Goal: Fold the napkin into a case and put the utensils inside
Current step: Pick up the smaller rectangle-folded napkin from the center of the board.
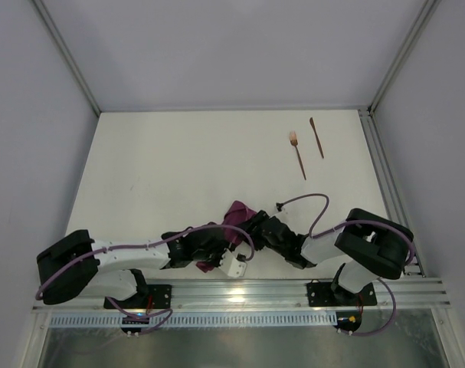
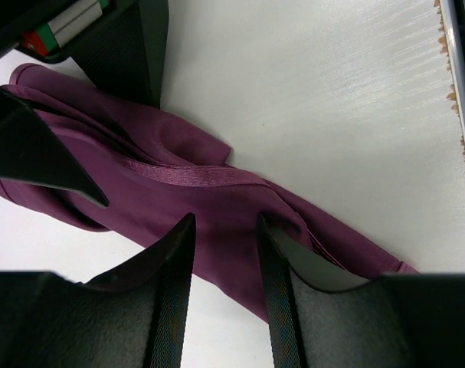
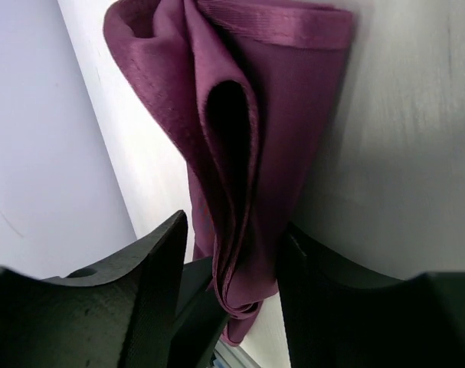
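The napkin lies bunched in folds at the table's near edge, between both arms. The left gripper pinches a fold; the right gripper also clamps cloth. Fork and knife lie far back.

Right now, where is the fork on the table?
In the top view the fork lies on the far right part of the table, just left of the knife, far from the napkin.
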`<act>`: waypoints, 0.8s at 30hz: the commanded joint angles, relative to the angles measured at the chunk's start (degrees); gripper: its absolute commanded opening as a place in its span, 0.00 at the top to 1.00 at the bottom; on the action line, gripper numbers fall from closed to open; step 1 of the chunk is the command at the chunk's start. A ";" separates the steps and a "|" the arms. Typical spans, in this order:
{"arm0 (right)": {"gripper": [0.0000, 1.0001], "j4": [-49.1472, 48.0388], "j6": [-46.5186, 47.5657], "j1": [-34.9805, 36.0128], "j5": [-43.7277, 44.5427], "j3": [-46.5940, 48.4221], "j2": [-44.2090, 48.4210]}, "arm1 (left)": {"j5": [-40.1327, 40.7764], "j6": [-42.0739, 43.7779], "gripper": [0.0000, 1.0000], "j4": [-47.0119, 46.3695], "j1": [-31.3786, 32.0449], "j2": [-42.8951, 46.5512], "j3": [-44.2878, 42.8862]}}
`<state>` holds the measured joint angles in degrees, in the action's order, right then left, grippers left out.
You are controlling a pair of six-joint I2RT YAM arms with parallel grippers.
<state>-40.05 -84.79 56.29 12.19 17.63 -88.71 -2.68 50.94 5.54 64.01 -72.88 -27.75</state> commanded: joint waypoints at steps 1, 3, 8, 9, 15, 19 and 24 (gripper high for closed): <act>0.48 3.14 -3.01 1.27 4.16 -1.28 -3.31 | -1.63 -0.49 0.59 7.20 0.15 -0.77 3.57; 0.55 3.75 -2.22 1.36 5.04 -0.93 -3.23 | -1.80 -0.49 0.59 6.94 0.07 -0.42 3.93; 0.69 5.69 1.55 1.36 6.36 0.65 -1.82 | -1.54 -1.19 0.59 6.41 0.15 -0.16 4.37; 0.71 5.69 2.34 1.36 6.53 1.00 -1.56 | -1.45 -1.28 0.59 6.24 0.15 -0.07 4.37; 0.93 0.60 4.63 1.36 6.27 0.92 -3.22 | -1.98 -2.51 0.56 6.67 0.07 1.42 3.49; 0.96 1.03 7.53 1.36 6.01 1.62 -2.62 | -3.30 -5.32 0.49 10.26 0.07 4.67 0.86; 0.96 7.70 13.33 1.36 6.71 3.81 1.86 | -1.63 -9.10 0.43 16.42 0.07 10.73 -5.02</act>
<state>-36.45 -77.14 57.89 15.09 19.64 -90.00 -3.07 45.76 13.82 64.01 -65.84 -29.17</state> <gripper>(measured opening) 0.068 0.558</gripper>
